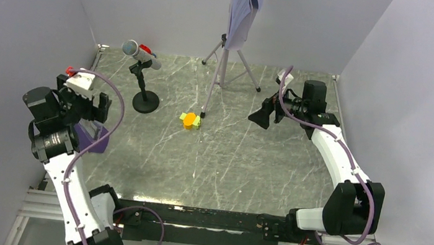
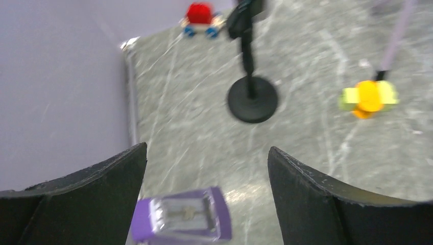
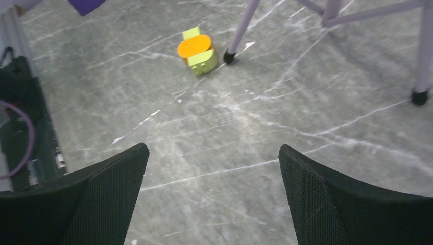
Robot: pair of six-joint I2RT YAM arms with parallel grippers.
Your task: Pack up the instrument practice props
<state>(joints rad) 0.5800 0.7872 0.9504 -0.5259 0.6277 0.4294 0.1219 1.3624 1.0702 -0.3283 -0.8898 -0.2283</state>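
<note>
Hovering over desk (image 1: 247, 164), left fingers (image 2: 92, 194) and right fingers (image 3: 92, 194) spread wide, empty. Yet to pack: stand (image 1: 223, 67) with pages (image 1: 240, 13), metronome (image 2: 181, 220), block (image 1: 190, 120), mic (image 1: 140, 54).

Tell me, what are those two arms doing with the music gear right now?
Left gripper open, close to purple metronome. Right gripper open, empty, aimed toward orange-and-green block. Block sits close beside a music stand leg.
</note>
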